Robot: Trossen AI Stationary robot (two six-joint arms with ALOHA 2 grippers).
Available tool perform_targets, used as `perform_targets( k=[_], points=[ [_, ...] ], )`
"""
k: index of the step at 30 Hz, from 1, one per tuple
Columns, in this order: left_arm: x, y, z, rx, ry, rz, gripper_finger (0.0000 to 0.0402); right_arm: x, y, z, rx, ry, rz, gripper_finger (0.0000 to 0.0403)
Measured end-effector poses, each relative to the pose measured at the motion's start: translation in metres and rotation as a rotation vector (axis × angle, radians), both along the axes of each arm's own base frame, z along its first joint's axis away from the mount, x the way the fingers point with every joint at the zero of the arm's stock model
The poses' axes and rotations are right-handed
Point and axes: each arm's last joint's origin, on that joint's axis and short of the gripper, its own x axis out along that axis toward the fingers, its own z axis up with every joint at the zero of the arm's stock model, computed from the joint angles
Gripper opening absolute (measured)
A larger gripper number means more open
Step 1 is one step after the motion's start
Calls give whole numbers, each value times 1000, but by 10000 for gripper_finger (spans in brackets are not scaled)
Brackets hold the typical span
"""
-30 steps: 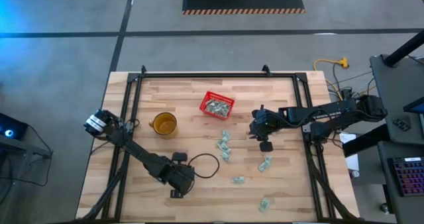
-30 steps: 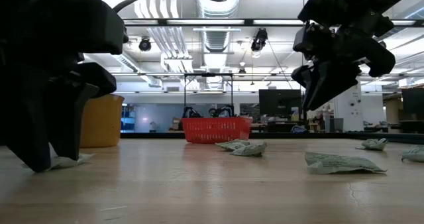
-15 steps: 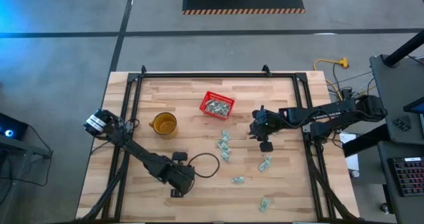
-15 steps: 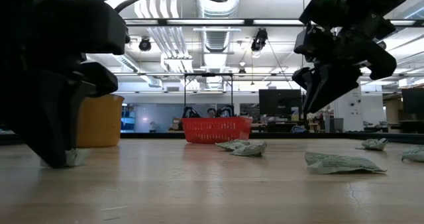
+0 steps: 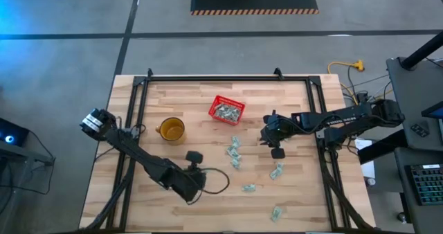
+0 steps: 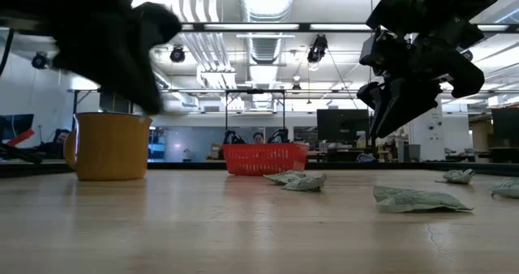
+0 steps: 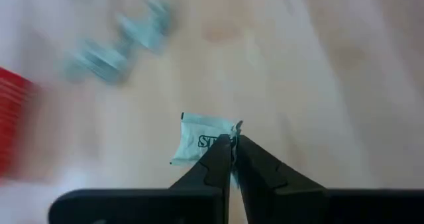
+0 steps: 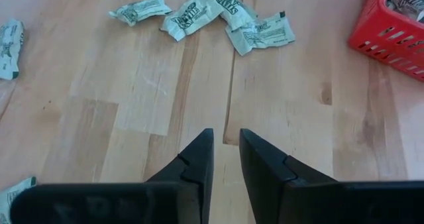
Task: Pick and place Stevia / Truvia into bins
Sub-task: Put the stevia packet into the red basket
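Observation:
Pale green-and-white Stevia sachets lie scattered on the wooden table (image 5: 234,151) (image 6: 422,199) (image 8: 199,15). The red latticed bin (image 5: 227,110) (image 6: 265,158) (image 8: 394,25) stands at the far middle and holds several sachets. My left gripper (image 7: 232,141) (image 5: 192,194) is raised near the table's near edge, shut on one sachet (image 7: 199,141). My right gripper (image 8: 225,141) (image 6: 388,124) hovers right of the bin. Its fingers stand a little apart with nothing between them. My left gripper pinches the sachet by one short end (image 7: 224,131) between its two fingertips. The rest of the sachet sticks out to one side of the fingers. It is lifted clear of the table.
A yellow cup (image 5: 171,130) (image 6: 109,147) stands left of the bin. A black frame rail (image 5: 208,79) runs along the table's far edge and sides. My left arm reaches over the wood between the cup and the near edge.
My left gripper has shut on a sachet that lay on the table near the near edge. It has then risen with it, and the sachet is now clear of the wood.

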Motion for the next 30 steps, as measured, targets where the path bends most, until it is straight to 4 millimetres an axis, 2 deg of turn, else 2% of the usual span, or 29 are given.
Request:
perform_targets(
  k=[6, 11, 15, 19, 25, 30],
  points=[
    [16, 15, 16, 254, -158, -57, 6, 0, 0, 0, 0, -1, -2, 65],
    [39, 46, 24, 340, -213, -42, 6, 0, 0, 0, -1, -2, 0, 63],
    [57, 88, 29, 367, -239, 42, 6, 1, 0, 0, -2, -7, -1, 59],
    [68, 138, 30, 312, -243, 131, 6, 1, 0, 1, -3, -18, -1, 60],
    [69, 205, 32, 297, -243, 295, 6, 1, 0, 1, -5, -20, 3, 59],
    [63, 245, 31, 231, -254, 403, 6, 1, 0, 0, -6, -16, 4, 57]
  ],
)
